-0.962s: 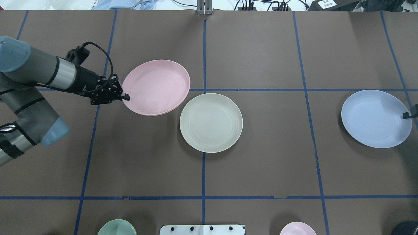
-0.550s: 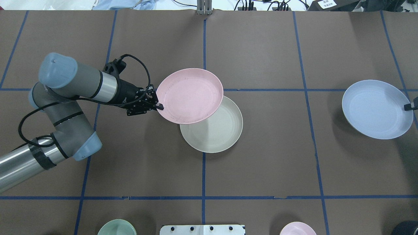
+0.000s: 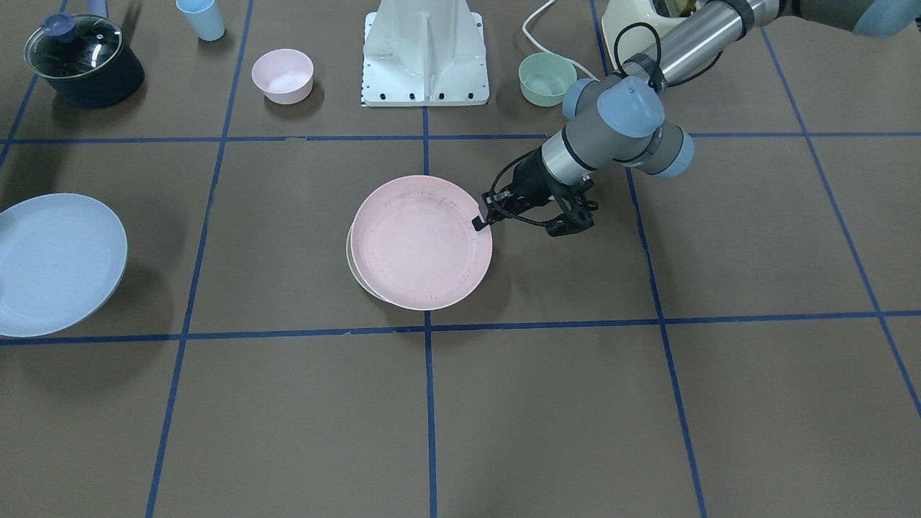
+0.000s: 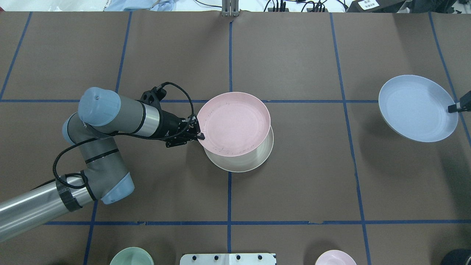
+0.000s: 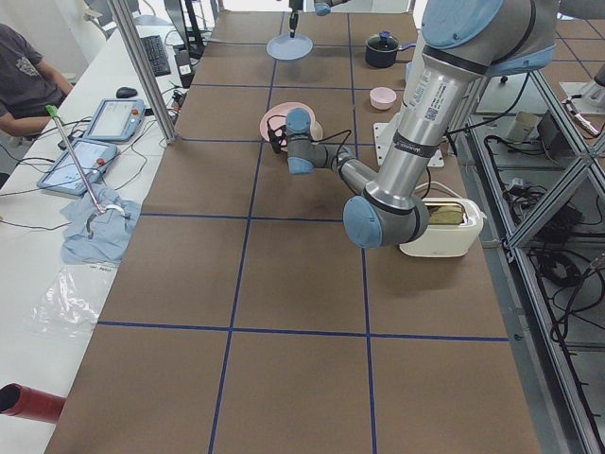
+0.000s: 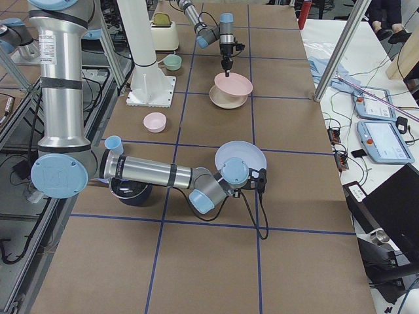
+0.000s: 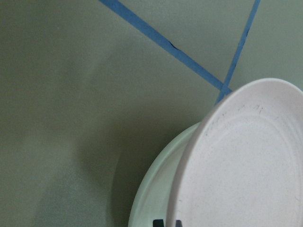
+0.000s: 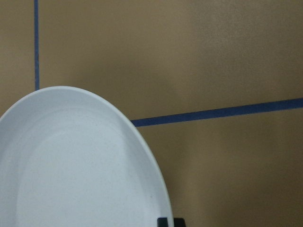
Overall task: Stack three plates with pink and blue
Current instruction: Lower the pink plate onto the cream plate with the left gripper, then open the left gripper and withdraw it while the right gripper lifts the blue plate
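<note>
Left gripper [image 4: 201,137] pinches round speckled pink plate [image 4: 235,123].

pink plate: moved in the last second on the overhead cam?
Yes. In the overhead view the pink plate, held at its rim by the left claw, has travelled rightward and now covers most of the cream-green plate, which stayed put.

1. Brown table [image 4: 294,176] spreads all round the left gripper [image 4: 202,137], crossed by blue tape lines [image 4: 229,191].
2. White bench [image 5: 24,203] with tablets [image 5: 115,119], well apart from the gripper, past the table's edge.
</note>
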`<state>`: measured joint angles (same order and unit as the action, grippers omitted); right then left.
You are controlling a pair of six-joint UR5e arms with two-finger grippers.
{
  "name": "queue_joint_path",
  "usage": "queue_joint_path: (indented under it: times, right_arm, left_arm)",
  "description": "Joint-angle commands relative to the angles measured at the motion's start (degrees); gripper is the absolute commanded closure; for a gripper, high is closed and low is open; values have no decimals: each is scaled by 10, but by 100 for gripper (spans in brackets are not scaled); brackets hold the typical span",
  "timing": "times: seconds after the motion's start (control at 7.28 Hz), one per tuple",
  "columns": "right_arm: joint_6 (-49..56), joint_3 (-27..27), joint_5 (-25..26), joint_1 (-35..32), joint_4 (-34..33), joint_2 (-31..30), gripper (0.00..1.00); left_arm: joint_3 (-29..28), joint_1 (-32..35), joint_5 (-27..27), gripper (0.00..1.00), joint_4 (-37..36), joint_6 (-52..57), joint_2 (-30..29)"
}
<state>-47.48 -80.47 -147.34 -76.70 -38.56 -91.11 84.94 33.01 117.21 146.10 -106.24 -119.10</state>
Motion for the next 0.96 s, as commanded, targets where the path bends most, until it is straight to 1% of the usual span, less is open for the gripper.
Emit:
queue_joint_path:
  times: [0.0, 0.14, 0.27, 0.41, 0.55, 0.69, 0.82]
  right_arm:
    - [-29, -19, -2, 0, 0, 2, 100]
    - [-44, -29, -2, 1, 0, 2, 100]
    - [-52, -38, -2, 1, 0, 3, 100]
    - [-74, -43, -3, 2, 0, 23, 100]
    - [-119, -55, -1, 20, 0, 44, 100]
    - [-142, -69, 8, 46, -1, 55, 100]
    - [-160, -78, 18, 74, -15, 74, 100]
  left_arm:
    - [0, -15, -7, 84, -2, 3, -1]
    - [1, -15, -8, 1, -3, 13, 1]
    - [14, -11, -4, 0, -4, 14, 6]
    - [35, -4, -8, 0, -5, 17, 25]
    - [76, 21, 12, 0, -13, 52, 51]
    - [106, 56, 49, 0, -50, 86, 67]
    - [136, 79, 57, 0, -93, 135, 74]
